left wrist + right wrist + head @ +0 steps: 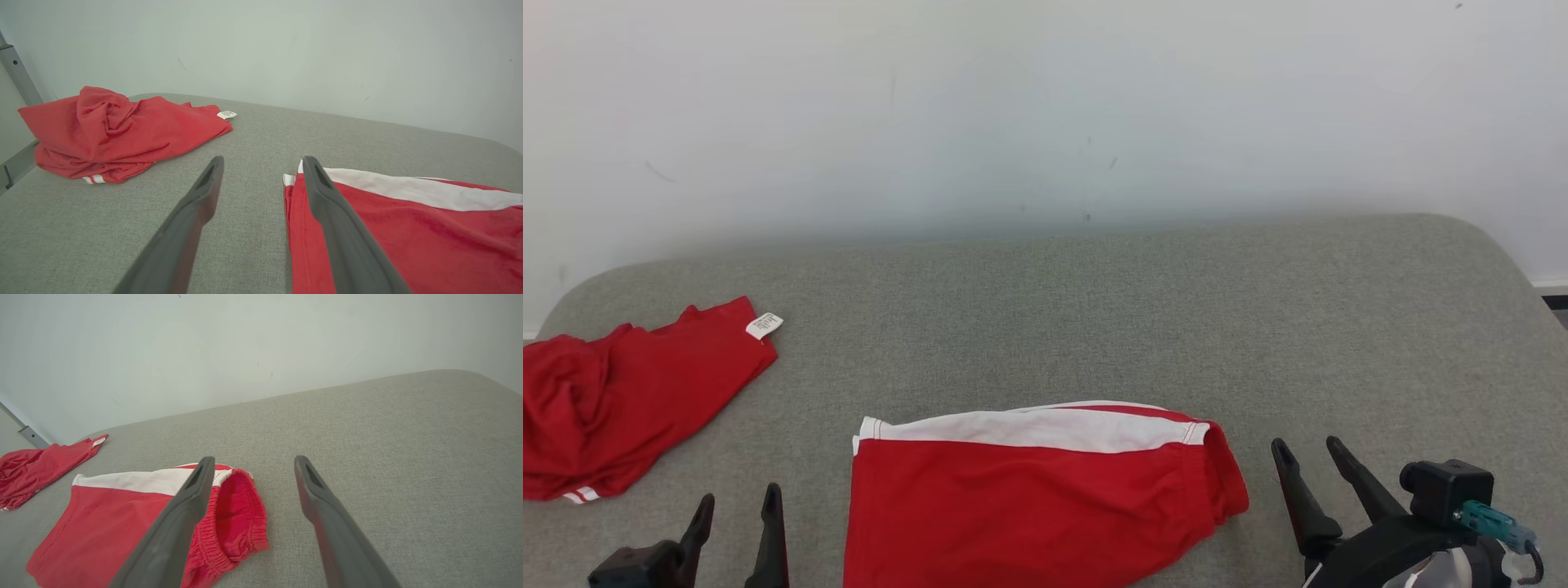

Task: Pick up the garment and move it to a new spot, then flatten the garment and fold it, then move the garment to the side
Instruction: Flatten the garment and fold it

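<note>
Red shorts (1029, 506) with a white side stripe lie flat at the middle of the grey tabletop's (1094, 327) near edge, elastic waistband toward the right. The left gripper (739, 494) and right gripper (1307, 443) flank them, one just off each end, both with fingers spread and grasping nothing. A crumpled red garment (621, 408) with a white label (765, 325) sits against the left edge, well apart from the shorts.
</note>
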Robot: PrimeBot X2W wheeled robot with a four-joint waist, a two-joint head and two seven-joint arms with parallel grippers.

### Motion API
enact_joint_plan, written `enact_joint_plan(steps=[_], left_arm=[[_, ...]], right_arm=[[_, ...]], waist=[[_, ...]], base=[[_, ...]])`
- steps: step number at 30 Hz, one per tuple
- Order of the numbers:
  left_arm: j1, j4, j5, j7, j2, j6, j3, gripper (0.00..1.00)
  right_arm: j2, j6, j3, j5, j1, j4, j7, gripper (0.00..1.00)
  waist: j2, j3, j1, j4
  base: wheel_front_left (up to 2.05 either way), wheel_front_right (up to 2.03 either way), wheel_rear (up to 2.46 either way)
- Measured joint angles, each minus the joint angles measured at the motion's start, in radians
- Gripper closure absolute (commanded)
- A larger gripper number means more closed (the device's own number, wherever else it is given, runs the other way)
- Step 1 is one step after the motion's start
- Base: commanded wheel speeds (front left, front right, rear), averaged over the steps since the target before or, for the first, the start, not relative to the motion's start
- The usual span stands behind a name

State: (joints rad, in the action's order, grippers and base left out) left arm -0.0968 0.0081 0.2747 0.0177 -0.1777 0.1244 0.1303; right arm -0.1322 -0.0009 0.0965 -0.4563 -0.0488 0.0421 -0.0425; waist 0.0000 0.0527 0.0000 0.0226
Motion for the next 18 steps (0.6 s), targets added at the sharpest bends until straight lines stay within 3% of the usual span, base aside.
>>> enact_joint_plan(steps=[9,18], left_arm=[[0.0,-0.027,-0.012,0.026,0.01,0.0,-0.011,0.0],[0.005,-0.037,-0.023,0.044,0.022,0.0,0.021,0.0]], right_arm=[[-0.041,0.008,0.071,-0.007,0.04,0.048,-0.209,0.0],[-0.054,-0.018,0.114,0.024,0.168,0.1,-0.382,0.0]], waist=[[0.0,-0.008,0.0,0.003],[0.0,-0.024,0.0,0.02]], base=[[0.0,0.0,0.0],[0.0,0.0,0.0]])
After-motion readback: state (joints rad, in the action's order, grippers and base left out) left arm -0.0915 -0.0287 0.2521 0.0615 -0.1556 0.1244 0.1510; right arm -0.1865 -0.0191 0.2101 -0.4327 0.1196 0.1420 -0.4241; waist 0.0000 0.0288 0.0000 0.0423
